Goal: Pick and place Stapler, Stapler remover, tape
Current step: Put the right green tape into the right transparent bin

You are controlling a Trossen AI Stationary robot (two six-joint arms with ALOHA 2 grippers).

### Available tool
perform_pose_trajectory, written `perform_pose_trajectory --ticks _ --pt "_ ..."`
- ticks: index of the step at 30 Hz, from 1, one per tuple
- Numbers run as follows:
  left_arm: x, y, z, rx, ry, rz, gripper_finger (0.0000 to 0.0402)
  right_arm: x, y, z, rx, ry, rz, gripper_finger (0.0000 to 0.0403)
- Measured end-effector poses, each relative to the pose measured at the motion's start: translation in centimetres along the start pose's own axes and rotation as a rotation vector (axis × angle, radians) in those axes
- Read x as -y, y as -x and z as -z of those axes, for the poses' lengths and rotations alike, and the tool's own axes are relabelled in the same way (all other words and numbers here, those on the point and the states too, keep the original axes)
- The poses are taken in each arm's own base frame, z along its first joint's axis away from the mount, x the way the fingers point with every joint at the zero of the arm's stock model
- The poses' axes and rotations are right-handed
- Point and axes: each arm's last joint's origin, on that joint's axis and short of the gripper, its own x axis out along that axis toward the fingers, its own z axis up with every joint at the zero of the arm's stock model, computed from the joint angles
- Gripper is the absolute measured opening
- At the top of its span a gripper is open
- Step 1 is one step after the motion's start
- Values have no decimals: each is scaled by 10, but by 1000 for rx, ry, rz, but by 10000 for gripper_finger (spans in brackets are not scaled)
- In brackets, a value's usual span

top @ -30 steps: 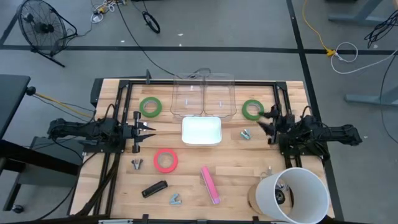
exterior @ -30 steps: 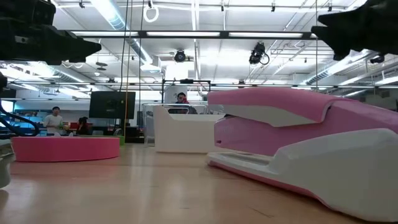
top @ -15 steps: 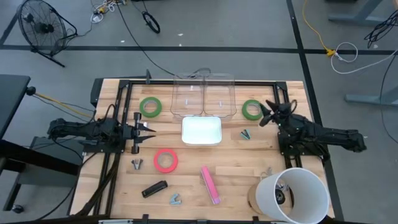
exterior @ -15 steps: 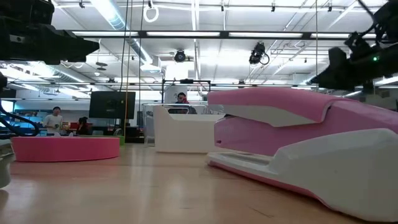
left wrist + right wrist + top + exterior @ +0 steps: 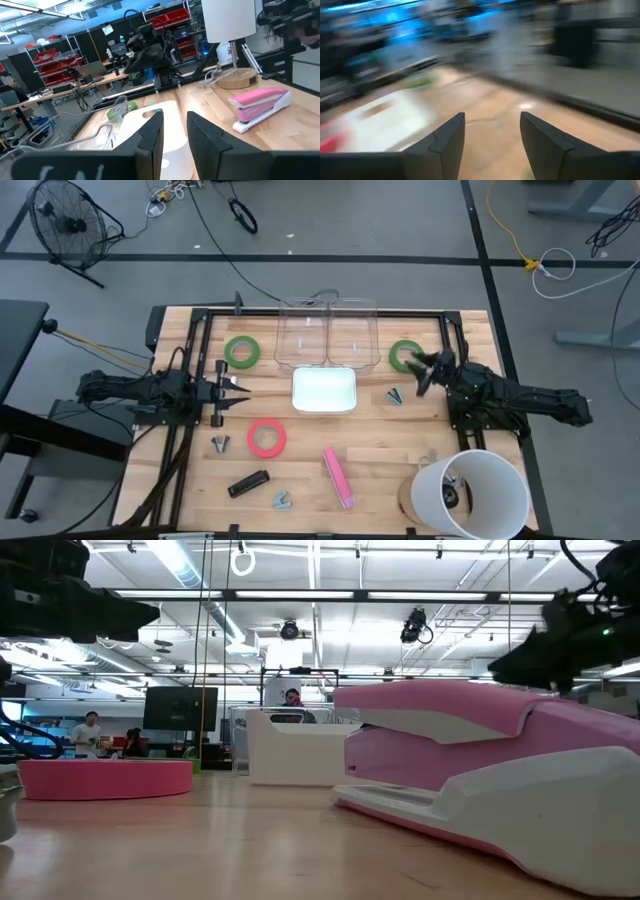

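Note:
Two green tape rolls (image 5: 241, 351) (image 5: 402, 356) lie flat at the far left and far right of the table. A pink-red roll (image 5: 266, 438) lies flat near the middle left. A pink stapler (image 5: 337, 475) and a black stapler (image 5: 248, 483) lie near the front edge. Small staple removers (image 5: 219, 443) (image 5: 283, 500) (image 5: 395, 395) lie on the wood. My right gripper (image 5: 419, 372) is open and empty, just beside the right green roll's near right side; it also shows in the right wrist view (image 5: 492, 140). My left gripper (image 5: 236, 391) is open and empty at the table's left.
A white tray (image 5: 324, 406) sits mid-table with a clear bin (image 5: 326, 330) behind it. A white lamp shade on a wooden base (image 5: 470, 495) stands at the front right corner. A black frame (image 5: 300, 311) runs round the table.
My right gripper has swung about beside the right green roll: first toward the table's far edge, then a little toward its left, turning as it went. It stays open. The tape, the staplers and the staple removers lie where they were.

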Motion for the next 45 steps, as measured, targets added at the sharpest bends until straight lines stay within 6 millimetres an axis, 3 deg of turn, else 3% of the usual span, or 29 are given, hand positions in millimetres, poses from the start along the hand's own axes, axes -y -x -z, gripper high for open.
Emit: perform_pose_trajectory --ticks 3,10,15,19,27,36,45 --pt "0 0 -1 11 1 -8 89 9 -4 3 -52 6 140 192" --pt "-2 0 -4 42 4 -23 89 30 -20 13 -248 -69 279 192" --pt "-2 0 -4 44 4 -24 89 46 -32 15 -313 -162 324 192" --pt "-2 0 -4 44 4 -24 89 54 -39 19 -386 -227 265 192" --pt "-2 0 -4 44 5 -24 89 50 -47 12 -315 -245 151 192" --pt "-2 0 -4 44 6 -24 89 47 -49 20 -397 -240 137 192" --pt "-2 0 -4 43 6 -24 89 39 -50 31 -506 28 71 192"
